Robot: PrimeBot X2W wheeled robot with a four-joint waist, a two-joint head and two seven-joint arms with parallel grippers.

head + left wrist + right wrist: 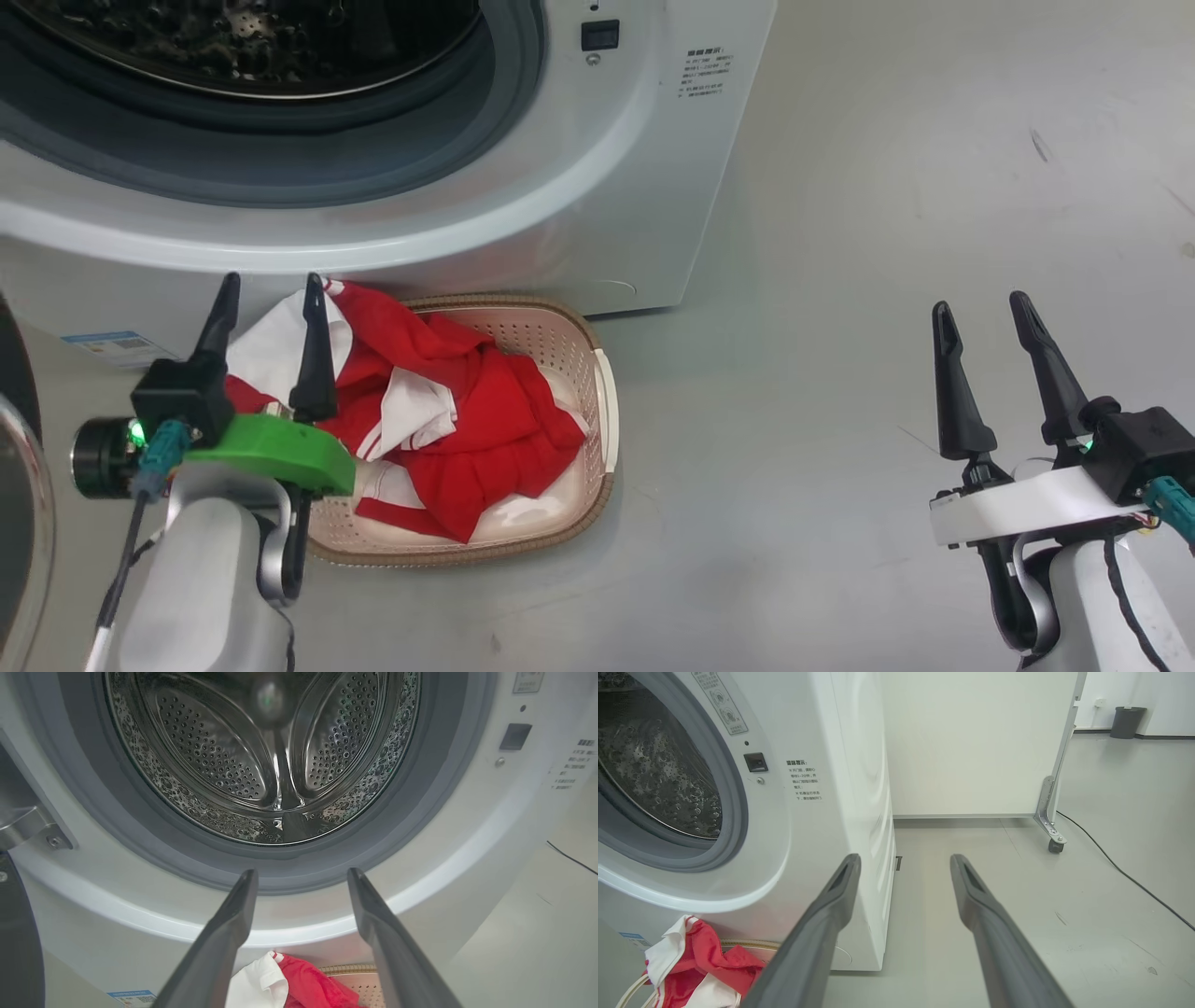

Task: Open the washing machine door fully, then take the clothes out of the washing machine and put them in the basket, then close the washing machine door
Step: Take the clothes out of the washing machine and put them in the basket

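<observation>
A bare lab or test room. The washing machine [822, 812] stands on grey floor [1017, 914] beside a wheeled partition [971, 742] and a loose cable [1125, 872].

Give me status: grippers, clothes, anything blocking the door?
Both open, empty: left gripper at the basket, right gripper over floor. Red clothes in basket, drum looks empty. Open door at left; nothing seen blocking it.

a smooth pale grey floor [887, 233] carries the white washing machine [579, 215]. the basket [560, 336] sits on it just before the machine's lower front. beside the machine a white panel [971, 742] stands on a caster [1055, 847], a dark cable [1125, 872] trails past it, and a dark bin [1127, 721] stands far back.
</observation>
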